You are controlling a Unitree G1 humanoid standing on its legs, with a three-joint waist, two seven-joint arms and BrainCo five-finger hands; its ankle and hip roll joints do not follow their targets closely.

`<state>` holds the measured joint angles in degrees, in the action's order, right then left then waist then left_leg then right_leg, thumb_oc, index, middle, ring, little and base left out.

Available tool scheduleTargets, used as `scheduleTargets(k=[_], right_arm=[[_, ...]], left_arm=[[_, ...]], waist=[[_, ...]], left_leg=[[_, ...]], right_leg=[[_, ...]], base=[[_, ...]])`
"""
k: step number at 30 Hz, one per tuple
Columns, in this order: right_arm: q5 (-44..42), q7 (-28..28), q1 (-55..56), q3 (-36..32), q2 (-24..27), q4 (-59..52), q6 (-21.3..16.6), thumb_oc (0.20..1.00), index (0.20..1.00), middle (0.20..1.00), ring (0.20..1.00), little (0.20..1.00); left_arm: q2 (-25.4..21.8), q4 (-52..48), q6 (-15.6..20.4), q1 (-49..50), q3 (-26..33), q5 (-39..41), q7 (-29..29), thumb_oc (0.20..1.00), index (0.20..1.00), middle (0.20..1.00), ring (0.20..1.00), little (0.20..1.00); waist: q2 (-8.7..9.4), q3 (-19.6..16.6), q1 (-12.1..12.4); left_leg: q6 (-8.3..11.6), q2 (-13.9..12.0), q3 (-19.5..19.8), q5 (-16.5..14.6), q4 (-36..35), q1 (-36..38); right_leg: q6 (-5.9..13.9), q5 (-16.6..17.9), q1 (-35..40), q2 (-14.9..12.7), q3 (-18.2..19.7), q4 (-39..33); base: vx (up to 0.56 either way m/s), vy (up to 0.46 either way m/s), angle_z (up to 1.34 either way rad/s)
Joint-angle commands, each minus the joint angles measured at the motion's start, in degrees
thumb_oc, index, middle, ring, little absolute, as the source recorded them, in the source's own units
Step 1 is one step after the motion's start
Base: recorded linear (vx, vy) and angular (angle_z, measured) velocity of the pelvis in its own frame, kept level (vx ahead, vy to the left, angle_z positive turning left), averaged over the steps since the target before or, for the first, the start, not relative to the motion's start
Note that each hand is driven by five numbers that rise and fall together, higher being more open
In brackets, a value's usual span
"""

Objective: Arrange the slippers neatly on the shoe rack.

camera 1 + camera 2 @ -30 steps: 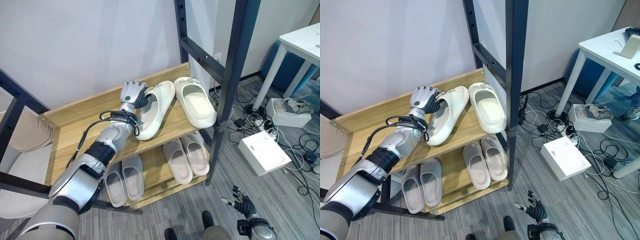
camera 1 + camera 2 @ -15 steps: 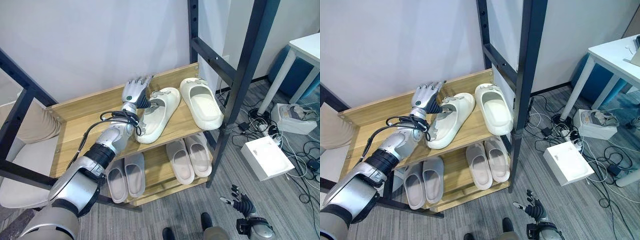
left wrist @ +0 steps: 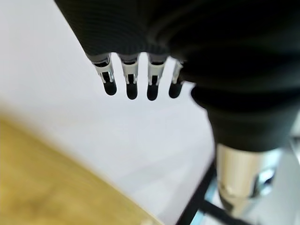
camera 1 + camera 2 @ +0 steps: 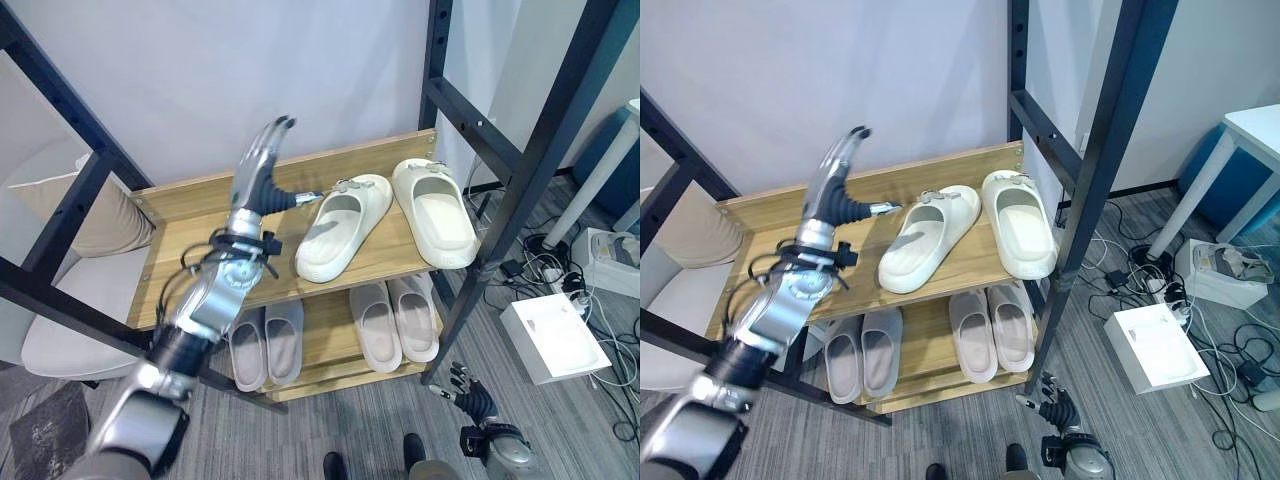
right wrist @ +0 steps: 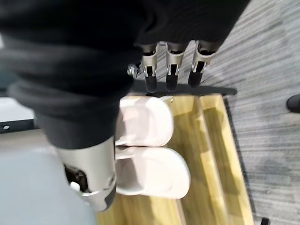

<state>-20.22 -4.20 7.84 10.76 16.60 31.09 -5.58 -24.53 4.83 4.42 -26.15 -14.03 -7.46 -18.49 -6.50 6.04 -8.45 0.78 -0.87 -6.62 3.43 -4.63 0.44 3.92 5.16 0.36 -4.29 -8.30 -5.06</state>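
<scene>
Two cream slippers lie on the top board of the wooden shoe rack [image 4: 185, 215]. The left slipper [image 4: 345, 225] lies flat and slanted, its toe toward the back. The right slipper [image 4: 435, 210] lies straight by the rack's right end. My left hand [image 4: 260, 170] is raised above the board just left of the slanted slipper, open, fingers [image 3: 131, 84] straight, touching nothing. On the lower board stand two grey pairs, one at the left [image 4: 265, 340] and one at the right [image 4: 393, 320]. My right hand [image 4: 468, 387] hangs low over the floor, open and holding nothing.
Black metal posts [image 4: 510, 190] frame the rack, one right at its front right corner. A beige cushion [image 4: 95, 215] lies to the rack's left. A white box [image 4: 555, 335] and tangled cables sit on the grey floor at the right.
My left hand has let go of the slanted cream slipper and lifted up off it with fingers straightened. The slipper now lies flat on the board. The camera has shifted.
</scene>
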Motion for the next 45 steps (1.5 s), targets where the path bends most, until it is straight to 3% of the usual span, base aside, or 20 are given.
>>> scheduleTargets(k=[1,6,14,22,28,37,45], right_arm=[[-1.5,0.6,-1.2,-0.3,-0.8,-0.5,-0.4,1.0,1.0,1.0,1.0,1.0],[-3.2,0.8,-3.5,0.4,0.7,-0.6,1.0,1.0,1.0,1.0,1.0,1.0],[-5.6,1.6,-7.2,2.4,2.3,-3.4,4.2,1.0,1.0,1.0,1.0,1.0],[-5.3,2.7,-6.2,3.6,3.7,-7.7,5.5,1.0,1.0,1.0,1.0,1.0],[-5.4,1.7,-9.6,5.6,2.4,-6.4,5.8,1.0,1.0,1.0,1.0,1.0],[-6.5,-1.9,-15.5,6.8,0.0,0.3,5.2,1.0,1.0,1.0,1.0,1.0],[-7.2,-3.1,-16.7,6.6,-0.9,2.3,4.1,1.0,1.0,1.0,1.0,1.0]], left_arm=[[0.8,2.2,5.6,-0.9,0.6,23.6,4.4,1.0,1.0,1.0,1.0,1.0],[3.1,2.0,3.4,2.9,-2.9,36.2,8.6,1.0,1.0,1.0,1.0,1.0],[2.3,-3.7,-2.0,6.5,-9.7,45.6,14.3,1.0,1.0,1.0,1.0,1.0],[2.0,-5.8,-4.2,4.4,-13.6,45.5,15.8,1.0,1.0,1.0,1.0,1.0],[8.5,2.0,-4.0,-1.7,-16.8,44.0,13.5,1.0,1.0,1.0,1.0,1.0],[14.7,15.4,-2.0,-9.6,-16.3,43.4,7.9,1.0,1.0,1.0,1.0,1.0],[14.1,17.1,-0.3,-11.4,-14.0,40.3,5.2,1.0,1.0,1.0,1.0,1.0]], waist=[[2.69,-1.0,0.9],[3.03,-1.1,1.6],[3.21,-1.6,2.3],[3.21,-1.8,1.9],[3.26,-1.8,1.4],[3.04,-1.6,0.6],[3.1,-1.6,0.3]], left_leg=[[1.45,1.2,2.7,-4.1,-0.4,3.3],[1.4,1.2,3.4,-4.0,-0.4,3.3],[1.22,1.1,3.9,-4.0,-0.4,3.4],[1.17,1.1,3.7,-4.1,-0.4,3.5],[1.11,1.2,3.7,-4.0,-0.4,3.6],[1.16,1.0,2.9,-4.1,-0.4,3.6],[1.29,0.9,2.5,-4.2,-0.4,3.8]], right_leg=[[2.72,-5.8,3.7,0.1,-3.8,0.1],[2.68,-6.1,4.1,0.0,-4.4,0.1],[2.71,-6.2,4.2,0.0,-4.6,0.1],[2.69,-6.3,4.3,0.0,-4.4,0.1],[2.63,-6.2,4.3,0.0,-4.3,0.1],[2.69,-6.1,4.1,0.0,-3.8,0.1],[2.68,-6.2,4.1,0.1,-3.6,0.1]], base=[[0.0,-0.004,0.09],[0.01,-0.001,0.15],[0.0,0.001,0.06],[0.0,0.0,0.01],[0.0,0.0,0.0],[0.01,-0.001,-0.02],[0.01,-0.009,-0.08]])
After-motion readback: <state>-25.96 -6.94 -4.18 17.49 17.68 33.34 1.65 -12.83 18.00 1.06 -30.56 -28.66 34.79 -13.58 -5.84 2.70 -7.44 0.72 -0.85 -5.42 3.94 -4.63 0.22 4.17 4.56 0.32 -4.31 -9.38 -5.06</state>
